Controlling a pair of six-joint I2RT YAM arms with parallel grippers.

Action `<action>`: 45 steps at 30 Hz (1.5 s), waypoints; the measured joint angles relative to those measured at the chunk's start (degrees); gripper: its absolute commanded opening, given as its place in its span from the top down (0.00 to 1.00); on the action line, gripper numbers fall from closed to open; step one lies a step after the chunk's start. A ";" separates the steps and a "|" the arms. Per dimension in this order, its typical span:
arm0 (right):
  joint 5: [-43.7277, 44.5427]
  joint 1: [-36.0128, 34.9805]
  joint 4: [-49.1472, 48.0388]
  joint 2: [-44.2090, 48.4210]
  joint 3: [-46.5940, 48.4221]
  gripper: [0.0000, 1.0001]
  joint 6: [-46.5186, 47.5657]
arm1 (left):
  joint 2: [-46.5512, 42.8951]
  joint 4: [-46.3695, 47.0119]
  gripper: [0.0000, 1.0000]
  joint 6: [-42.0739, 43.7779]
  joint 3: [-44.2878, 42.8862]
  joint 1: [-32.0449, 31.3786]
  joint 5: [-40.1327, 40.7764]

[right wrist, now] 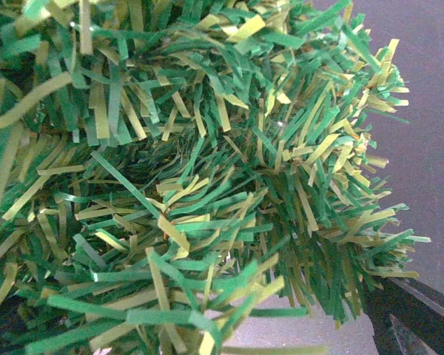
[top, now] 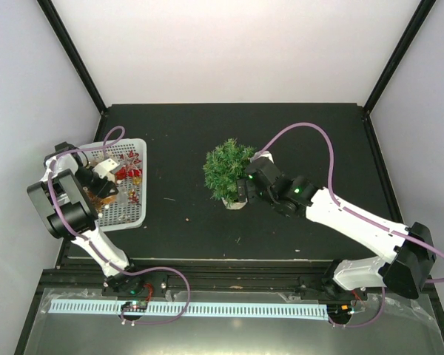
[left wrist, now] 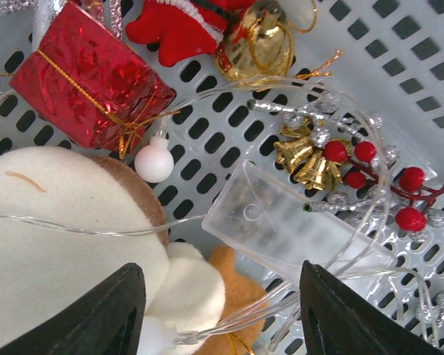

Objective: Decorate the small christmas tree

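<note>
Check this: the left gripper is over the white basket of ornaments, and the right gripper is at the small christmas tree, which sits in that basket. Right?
No. The top external view shows the small christmas tree standing on the black table, apart from the white basket. The left gripper is over the basket and the right gripper at the tree.

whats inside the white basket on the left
A red gift box, gold bells with red berries, a red plush, a cream-and-brown plush toy and a clear plastic case. What lies under the plush toy is hidden.
</note>
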State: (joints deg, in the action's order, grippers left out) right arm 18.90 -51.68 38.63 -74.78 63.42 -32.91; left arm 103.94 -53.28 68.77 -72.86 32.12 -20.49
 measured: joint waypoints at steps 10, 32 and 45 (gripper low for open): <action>-0.22 -0.22 -0.07 -0.39 0.00 0.00 0.00 | -3.39 -4.39 0.47 2.82 -0.22 0.00 -3.63; 0.04 -0.42 -0.76 0.00 -1.29 0.00 -0.04 | -1.88 -5.79 0.33 6.91 -0.15 0.00 -1.55; 0.04 -0.42 -1.25 0.00 -1.81 0.00 -0.44 | 0.22 -5.20 0.43 7.19 -0.15 0.00 -0.39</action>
State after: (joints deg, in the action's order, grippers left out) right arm 18.94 -52.10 37.39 -74.78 61.60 -33.34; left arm 104.16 -58.48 75.96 -73.01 32.12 -20.88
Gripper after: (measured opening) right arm 0.999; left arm 0.651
